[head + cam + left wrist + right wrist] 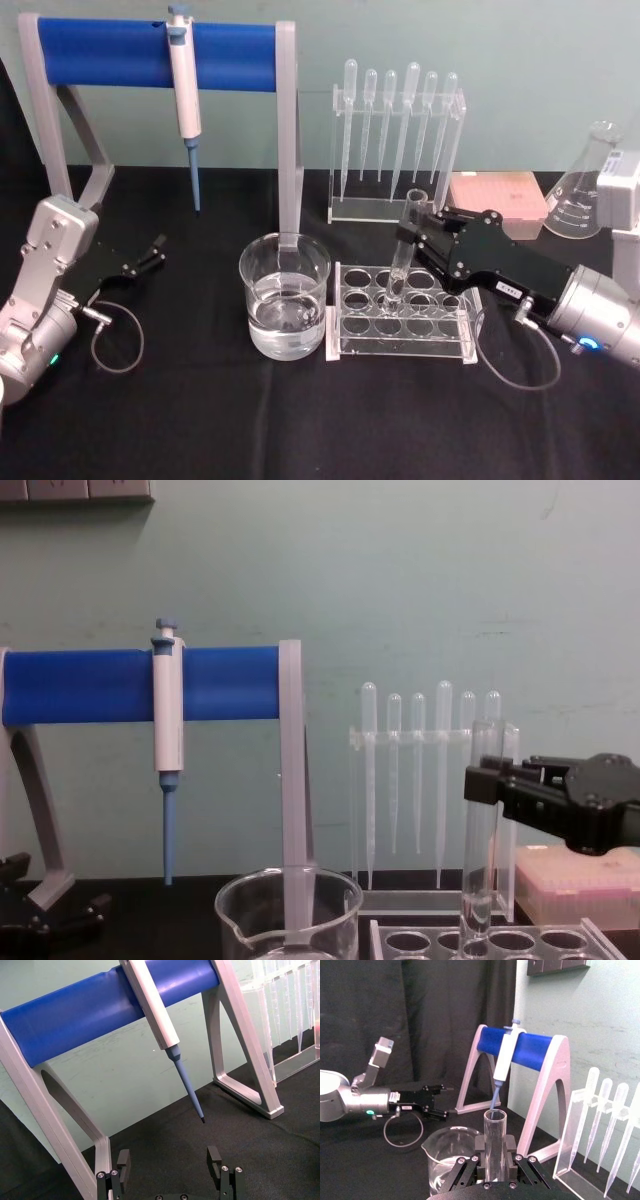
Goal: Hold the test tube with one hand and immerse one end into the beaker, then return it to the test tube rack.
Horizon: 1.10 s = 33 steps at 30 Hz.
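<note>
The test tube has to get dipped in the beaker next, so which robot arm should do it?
The right one. The right gripper is shut on the test tube standing in the rack beside the beaker. The left gripper sits open, far off.

Clear test tube [405,245], clear beaker [284,296], black right hand [420,238], blue stand bar [155,52].

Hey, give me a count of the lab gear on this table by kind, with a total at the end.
Test tube, gripped by the right gripper: 1
Beaker: 1
Tube rack: 1
Plastic pipettes in their clear stand: 6
Blue-tipped pipettor on the blue-bar stand: 1
Conical flask: 1
Pink box: 1
Total: 12
</note>
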{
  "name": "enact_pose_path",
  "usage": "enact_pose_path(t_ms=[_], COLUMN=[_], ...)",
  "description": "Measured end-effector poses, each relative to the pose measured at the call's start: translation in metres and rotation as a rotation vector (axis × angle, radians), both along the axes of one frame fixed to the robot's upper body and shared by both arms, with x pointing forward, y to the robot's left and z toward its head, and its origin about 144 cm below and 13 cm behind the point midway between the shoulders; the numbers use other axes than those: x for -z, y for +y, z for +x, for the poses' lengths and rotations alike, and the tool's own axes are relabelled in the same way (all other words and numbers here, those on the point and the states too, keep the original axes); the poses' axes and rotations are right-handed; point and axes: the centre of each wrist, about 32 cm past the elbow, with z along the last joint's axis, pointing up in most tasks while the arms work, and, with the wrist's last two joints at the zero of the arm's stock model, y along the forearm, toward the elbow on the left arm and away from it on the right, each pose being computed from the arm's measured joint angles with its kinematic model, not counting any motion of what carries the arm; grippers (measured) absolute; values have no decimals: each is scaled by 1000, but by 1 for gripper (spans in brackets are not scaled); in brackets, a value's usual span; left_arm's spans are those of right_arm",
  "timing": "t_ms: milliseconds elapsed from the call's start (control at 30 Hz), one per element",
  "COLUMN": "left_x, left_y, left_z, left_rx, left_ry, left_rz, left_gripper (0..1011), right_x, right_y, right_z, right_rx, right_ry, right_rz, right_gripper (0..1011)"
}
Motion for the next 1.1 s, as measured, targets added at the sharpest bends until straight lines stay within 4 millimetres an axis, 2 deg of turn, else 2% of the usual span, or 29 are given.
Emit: enact_pose_path(t_ms=[367, 767, 867, 900, 1100], left_x=[0, 0, 0, 0, 0], left_y=[0, 0, 0, 0, 0], left_z=[0, 0, 0, 0, 0], left_rx=[0, 0, 0, 0, 0], left_ry=[0, 0, 0, 0, 0], left_rz=[0, 0, 0, 0, 0], left_gripper=[1000, 1000, 1000, 1000, 1000], right_x=[18, 17, 17, 17, 17], right_y=[4, 4, 4, 4, 3], right_z=[3, 3, 3, 3, 3], right_rx=[21, 20, 20, 20, 20], right_ry=[14, 12, 12, 12, 12], right_rz=[-13, -13, -13, -13, -12], right_gripper=[228, 244, 349, 349, 563])
